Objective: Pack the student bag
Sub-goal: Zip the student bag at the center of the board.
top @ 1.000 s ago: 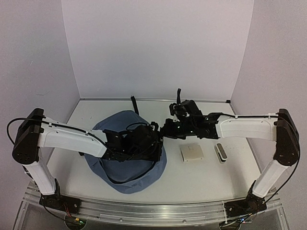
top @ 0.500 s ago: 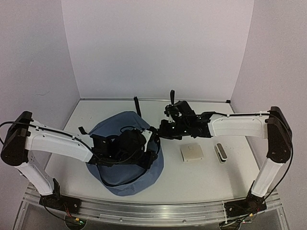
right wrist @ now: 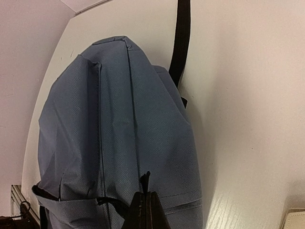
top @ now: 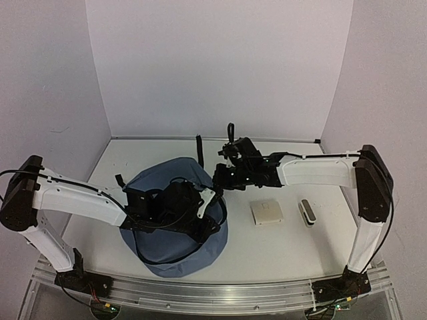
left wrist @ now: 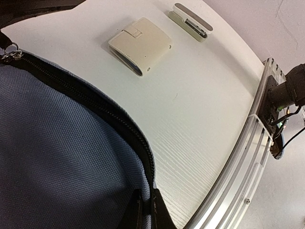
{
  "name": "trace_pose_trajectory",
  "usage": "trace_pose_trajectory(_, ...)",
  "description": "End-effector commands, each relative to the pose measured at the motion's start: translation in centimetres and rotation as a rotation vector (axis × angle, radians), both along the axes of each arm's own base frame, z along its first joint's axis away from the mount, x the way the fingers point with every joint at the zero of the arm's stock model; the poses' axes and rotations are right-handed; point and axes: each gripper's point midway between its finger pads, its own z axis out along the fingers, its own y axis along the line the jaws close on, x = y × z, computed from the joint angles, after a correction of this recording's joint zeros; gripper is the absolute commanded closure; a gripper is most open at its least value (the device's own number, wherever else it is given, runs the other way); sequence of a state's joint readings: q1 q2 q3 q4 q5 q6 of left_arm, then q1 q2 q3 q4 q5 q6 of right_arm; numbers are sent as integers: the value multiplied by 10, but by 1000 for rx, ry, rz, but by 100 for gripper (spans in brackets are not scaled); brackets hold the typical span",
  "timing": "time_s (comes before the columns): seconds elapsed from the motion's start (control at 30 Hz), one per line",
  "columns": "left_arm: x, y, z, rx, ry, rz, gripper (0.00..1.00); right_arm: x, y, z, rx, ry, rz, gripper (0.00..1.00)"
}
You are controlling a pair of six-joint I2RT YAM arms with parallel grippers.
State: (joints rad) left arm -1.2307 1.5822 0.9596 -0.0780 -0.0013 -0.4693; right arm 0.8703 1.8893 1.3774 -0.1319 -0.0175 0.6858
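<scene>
The student bag (top: pixel 175 250), a slate-blue fabric backpack, lies at the centre-left of the table with a black strap (top: pixel 199 148) trailing toward the back wall. My left gripper (top: pixel 212 212) is at the bag's right edge. In the left wrist view it (left wrist: pixel 145 210) is shut on the bag's black zipper edge (left wrist: pixel 119 126), with fabric pinched between the fingers. My right gripper (top: pixel 219 179) is at the bag's far right side. In the right wrist view it (right wrist: pixel 147 205) is shut on a small black tab (right wrist: pixel 146 180) of the bag (right wrist: pixel 119 129).
A beige wallet (top: pixel 267 212) and a small grey stapler (top: pixel 307 212) lie to the right of the bag. The left wrist view shows them too: wallet (left wrist: pixel 140 45), stapler (left wrist: pixel 190 23). An aluminium rail (top: pixel 213 293) runs along the front edge. White walls enclose the table.
The left gripper has shifted toward the front and the right one slightly left, both keeping their grip on the bag. The bag has been pulled and reshaped, its front edge now nearer the rail. The black strap has swung slightly right.
</scene>
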Motion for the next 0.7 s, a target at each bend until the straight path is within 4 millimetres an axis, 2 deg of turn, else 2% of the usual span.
trace_pose_trajectory(0.0,-39,-10,17,-61,61,-164,100,34,10,35,79,-112,-43,100)
trace_pose_trajectory(0.2,-42,-13,17,-65,71,-187,100,39,15,26,101,-96,-32,100)
trace_pose_trajectory(0.3,-41,-12,15,-57,76,-171,100,43,19,29,130,-105,-27,100)
trace_pose_trajectory(0.4,-23,-6,17,-58,58,-56,100,42,16,37,139,-114,-25,100)
trace_pose_trajectory(0.5,3,-1,20,-73,76,75,100,43,3,55,155,-139,-40,97)
trace_pose_trajectory(0.53,15,0,22,-86,75,124,100,43,-3,60,158,-145,-48,85)
trace_pose_trajectory(0.63,33,-8,31,-145,74,180,100,43,-26,84,174,-181,-82,47)
trace_pose_trajectory(0.67,40,-10,33,-154,72,198,100,41,-37,96,182,-200,-97,40)
